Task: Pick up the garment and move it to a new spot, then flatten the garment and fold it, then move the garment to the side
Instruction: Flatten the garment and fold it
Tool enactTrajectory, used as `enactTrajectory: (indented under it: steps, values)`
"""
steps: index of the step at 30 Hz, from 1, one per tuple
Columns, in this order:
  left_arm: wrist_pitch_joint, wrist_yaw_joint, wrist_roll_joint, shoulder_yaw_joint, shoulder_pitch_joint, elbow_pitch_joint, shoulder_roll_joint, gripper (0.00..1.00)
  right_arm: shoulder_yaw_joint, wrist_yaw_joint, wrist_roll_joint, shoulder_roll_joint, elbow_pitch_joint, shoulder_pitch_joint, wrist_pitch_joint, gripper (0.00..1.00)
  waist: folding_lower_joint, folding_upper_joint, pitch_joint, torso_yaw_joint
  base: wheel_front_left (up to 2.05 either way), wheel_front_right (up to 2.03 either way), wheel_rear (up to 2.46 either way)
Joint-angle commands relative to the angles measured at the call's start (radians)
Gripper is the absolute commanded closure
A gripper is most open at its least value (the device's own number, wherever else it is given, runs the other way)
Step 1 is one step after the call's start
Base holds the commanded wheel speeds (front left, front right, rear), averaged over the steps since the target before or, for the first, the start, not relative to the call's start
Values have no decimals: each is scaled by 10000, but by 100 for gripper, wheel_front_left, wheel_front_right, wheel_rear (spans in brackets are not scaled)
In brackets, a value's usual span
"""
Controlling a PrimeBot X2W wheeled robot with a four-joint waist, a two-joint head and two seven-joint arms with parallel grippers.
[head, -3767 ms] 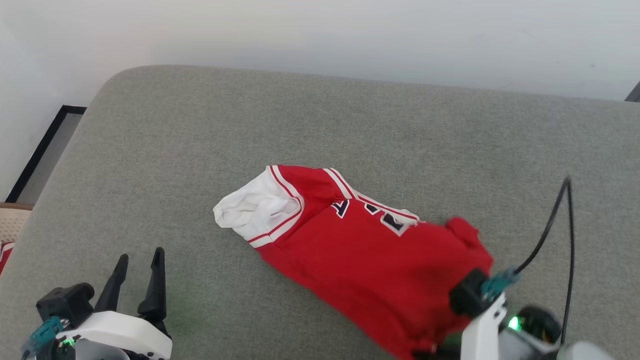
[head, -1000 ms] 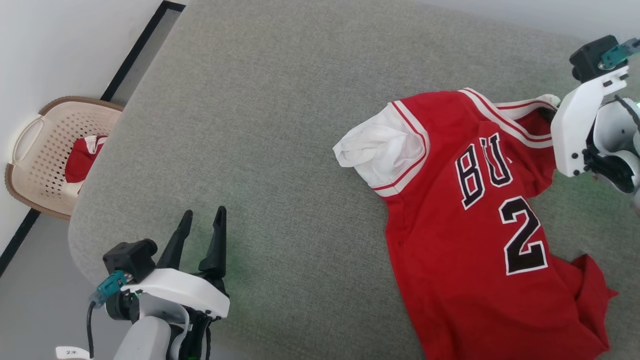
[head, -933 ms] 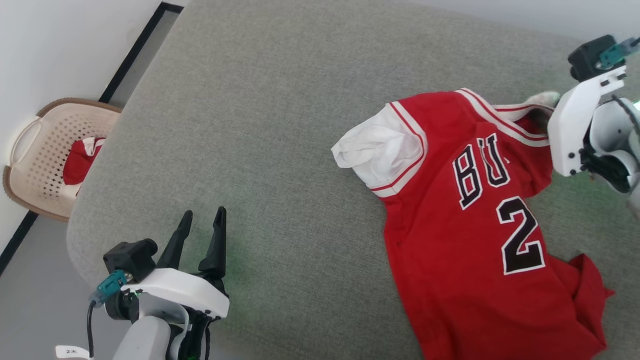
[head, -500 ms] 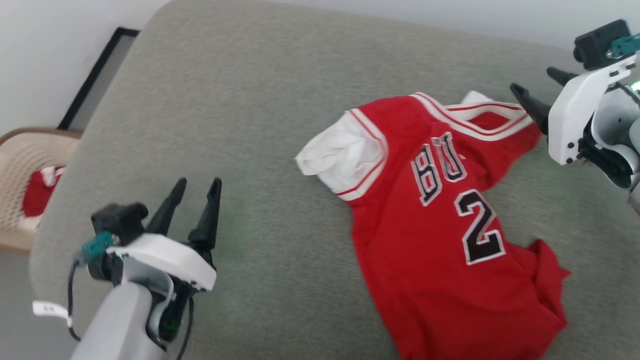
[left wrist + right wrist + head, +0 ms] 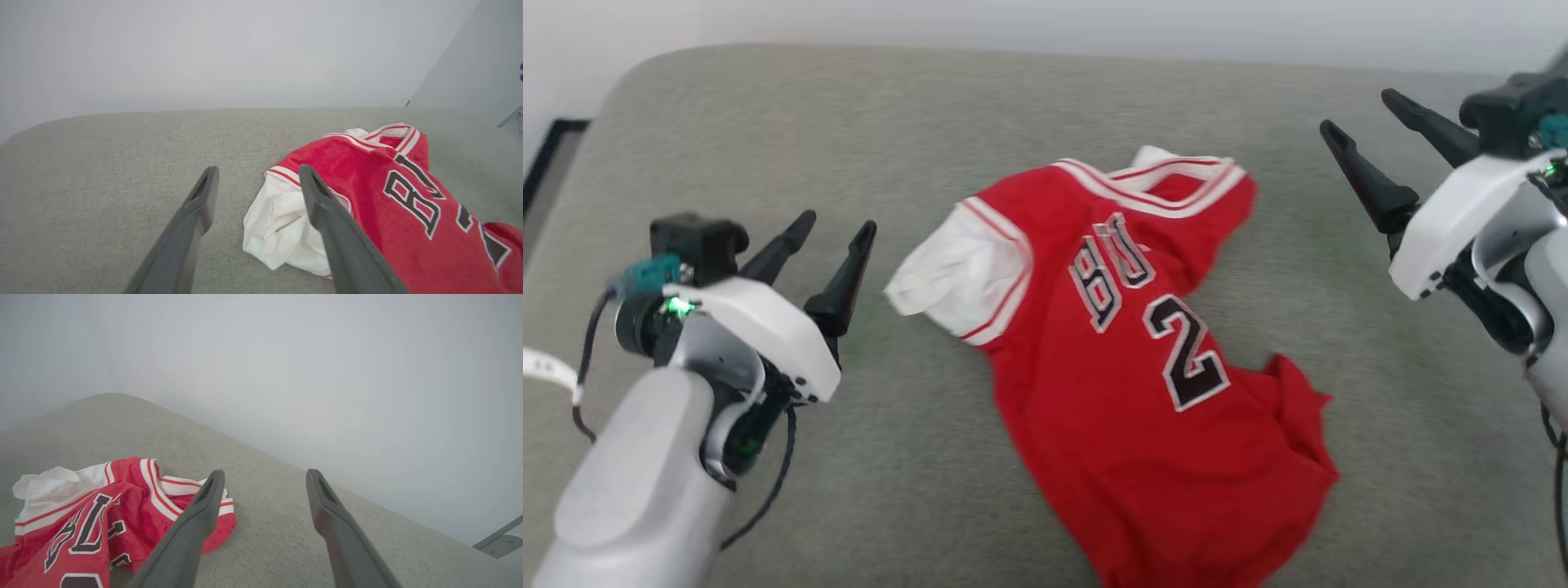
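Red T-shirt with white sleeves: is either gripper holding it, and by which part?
Nothing is held. The left gripper and right gripper are both open, apart from the red soft-fabric T-shirt lying on the grey cushion.

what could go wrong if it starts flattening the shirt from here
The garment lies rumpled, its hem corner bunched and one shoulder folded under, so folding now could trap creases. The open left end effector is nearest the crumpled white sleeve and might pinch several layers at once.

Bare cushion (image 5: pixel 727 122) ahead of the left end effector (image 5: pixel 840 222); the garment (image 5: pixel 1127 367) bunched just right of it; cushion ahead of the right end effector (image 5: pixel 1357 110) seems open.
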Motion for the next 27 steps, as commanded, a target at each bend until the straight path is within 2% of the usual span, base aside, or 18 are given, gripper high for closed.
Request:
enactTrajectory:
  steps: [1, 8, 13, 20, 27]
  values:
    - [222, -31, -109, -65, -216, -29, 97, 0, -166, -3, -121, 69, -164, 258, -233, 0, 0, 0, -36, -435, 0, 0, 0]
    - [1854, -31, -737, -657, -1153, 285, 647, 0, -1664, -5, -1414, 357, -1050, 1591, -1325, 0, 0, 0, -84, -1258, 0, 0, 0]
    - [2962, -31, -1264, -949, -1797, 781, 873, 0, -3114, -3, -2460, 1040, -1890, 2804, -1820, 0, 0, 0, -46, -1803, 0, 0, 0]
    - [4792, 61, -1499, -1420, -2408, 1952, 1107, 0, -4913, -3, -3791, 2272, -3263, 4455, -1791, 0, 0, 0, 39, -2429, 0, 0, 0]
    - [6241, 642, -1508, -1762, -2669, 3022, 1048, 0, -5843, -5, -4463, 3180, -4368, 5723, -1369, 0, 0, 0, 125, -2786, 0, 0, 0]
